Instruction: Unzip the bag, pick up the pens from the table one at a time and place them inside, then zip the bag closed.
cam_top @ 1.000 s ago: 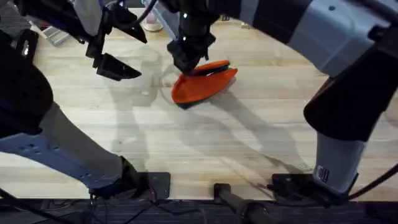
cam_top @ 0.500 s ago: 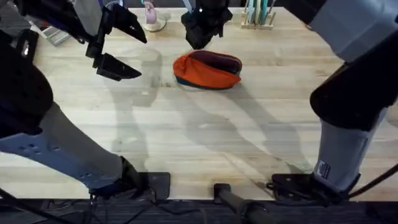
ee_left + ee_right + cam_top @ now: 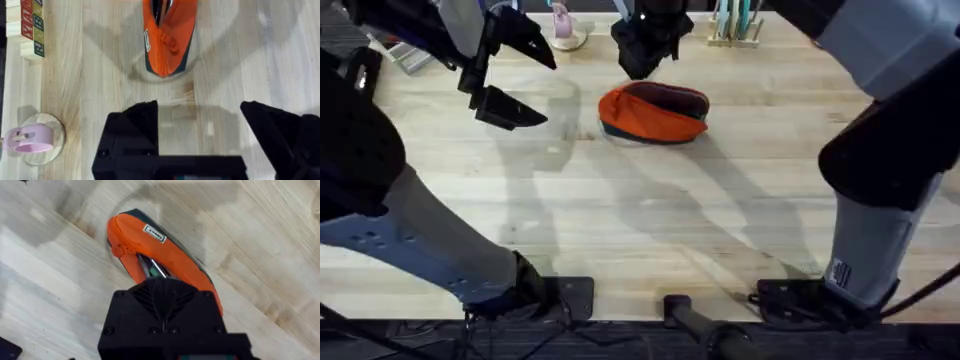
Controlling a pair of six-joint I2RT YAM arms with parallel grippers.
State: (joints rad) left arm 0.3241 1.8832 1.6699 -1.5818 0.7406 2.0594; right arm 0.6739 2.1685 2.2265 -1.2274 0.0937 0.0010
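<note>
Light wooden table (image 3: 650, 220), orange bag (image 3: 653, 113) just below right tool (image 3: 642, 60).

The bag (image 3: 654, 113) lay on the desk (image 3: 650, 220) toward its far side, near the middle from left to right, its long side running left to right. The right gripper (image 3: 642, 52) hung just behind and above the bag's middle, apart from it. The left gripper (image 3: 510, 78) hovered to the left of the bag, well apart, with its fingers (image 3: 131, 131) spread wide. Behind it, at the far edge of the desk, a pink mug hung on a stand with a round base. Farther right along that far edge, behind the bag, stood a holder with upright tools (image 3: 734, 22). Lettered blocks (image 3: 31, 27) sat at the far edge near the middle.
</note>
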